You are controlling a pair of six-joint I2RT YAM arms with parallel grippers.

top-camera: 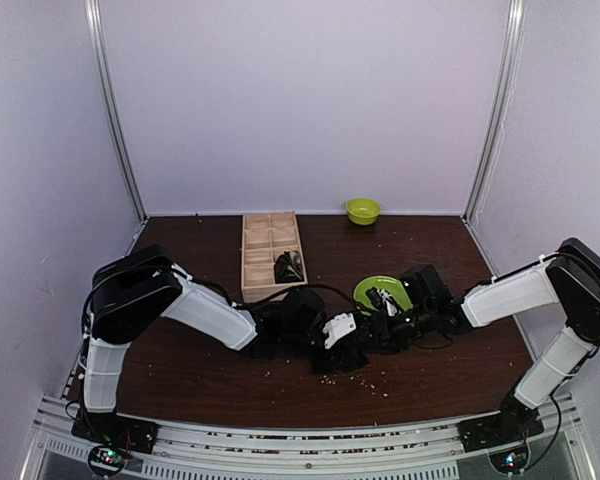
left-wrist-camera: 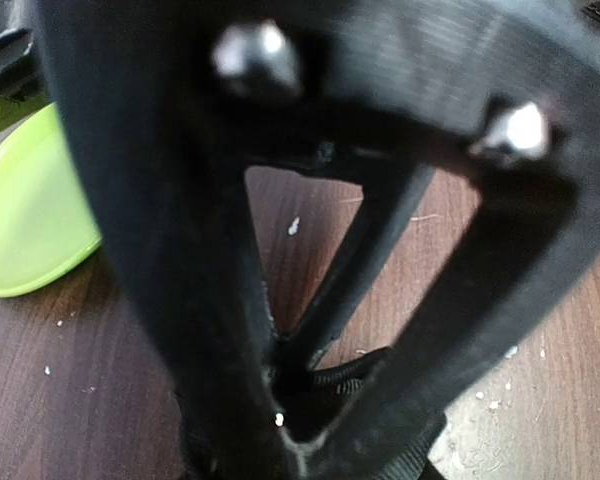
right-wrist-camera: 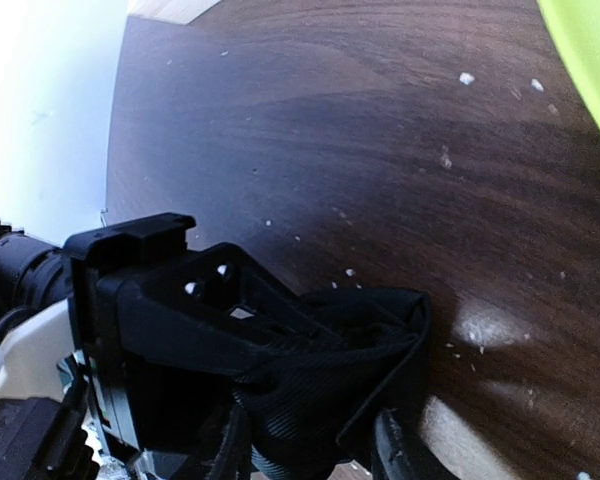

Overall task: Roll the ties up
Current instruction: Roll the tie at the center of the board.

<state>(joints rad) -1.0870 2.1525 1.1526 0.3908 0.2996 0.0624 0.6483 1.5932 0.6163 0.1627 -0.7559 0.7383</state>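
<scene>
A black tie (top-camera: pixel 342 362) lies bunched on the dark wooden table (top-camera: pixel 200 380) at mid-front, where both grippers meet. My left gripper (top-camera: pixel 348 345) comes in from the left. In the left wrist view its fingers converge into a V, and the gripper (left-wrist-camera: pixel 290 420) is shut on the tie's ribbed fabric (left-wrist-camera: pixel 355 375). My right gripper (top-camera: pixel 377 333) comes in from the right. In the right wrist view the gripper (right-wrist-camera: pixel 310 450) has a finger on each side of the folded tie (right-wrist-camera: pixel 330 390), pressed against it. The left gripper (right-wrist-camera: pixel 180 300) shows there too, touching the same bundle.
A wooden compartment box (top-camera: pixel 263 240) stands behind the grippers, with a dark rolled tie (top-camera: pixel 288 266) in one cell. A green plate (top-camera: pixel 372 290) sits just behind the right gripper and also shows in the left wrist view (left-wrist-camera: pixel 20 210). A green bowl (top-camera: pixel 362 210) stands at the back wall. Crumbs dot the table.
</scene>
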